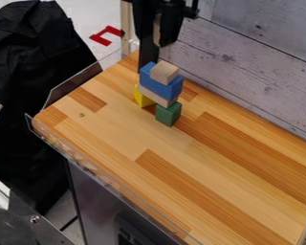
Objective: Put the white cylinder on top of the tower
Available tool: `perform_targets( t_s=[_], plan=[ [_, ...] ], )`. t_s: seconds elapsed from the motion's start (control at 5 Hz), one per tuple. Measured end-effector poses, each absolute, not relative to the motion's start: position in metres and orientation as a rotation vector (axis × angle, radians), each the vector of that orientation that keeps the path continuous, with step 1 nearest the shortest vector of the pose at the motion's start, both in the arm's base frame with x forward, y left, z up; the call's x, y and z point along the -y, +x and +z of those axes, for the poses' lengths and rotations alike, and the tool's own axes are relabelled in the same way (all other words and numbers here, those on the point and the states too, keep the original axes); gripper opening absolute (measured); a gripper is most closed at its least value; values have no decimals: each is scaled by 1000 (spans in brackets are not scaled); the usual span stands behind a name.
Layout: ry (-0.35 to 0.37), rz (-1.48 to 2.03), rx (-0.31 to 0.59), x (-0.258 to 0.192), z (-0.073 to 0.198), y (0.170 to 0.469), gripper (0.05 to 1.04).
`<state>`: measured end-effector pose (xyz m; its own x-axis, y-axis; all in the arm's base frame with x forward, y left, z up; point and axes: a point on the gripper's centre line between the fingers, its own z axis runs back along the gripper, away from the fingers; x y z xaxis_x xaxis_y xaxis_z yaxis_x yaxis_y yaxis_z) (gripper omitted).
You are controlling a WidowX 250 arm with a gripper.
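The gripper hangs at the top of the camera view, above and just behind the tower. Between its black fingers is a narrow, pale tan upright piece, which looks like the cylinder and is held clear of the tower. The tower has a green block and a yellow block at its base. Across them lies a pale wooden plank, and a blue block rests on that. A small tan wooden block tops the stack. One black finger partly hides the area behind the tower.
The striped wooden table extends toward the front and right. A whitewashed plank wall borders its back right side. A clear raised edge runs along the left and front. Black cloth hangs beyond the left side.
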<state>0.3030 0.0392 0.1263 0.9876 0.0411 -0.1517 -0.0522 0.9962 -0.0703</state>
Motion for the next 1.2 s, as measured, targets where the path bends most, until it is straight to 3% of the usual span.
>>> perform_targets(
  t_s=[0.4,1.2],
  plan=[
    [-87,70,-219,-43,103,303,478],
    [-77,89,-256,-43,86,303,478]
  ],
)
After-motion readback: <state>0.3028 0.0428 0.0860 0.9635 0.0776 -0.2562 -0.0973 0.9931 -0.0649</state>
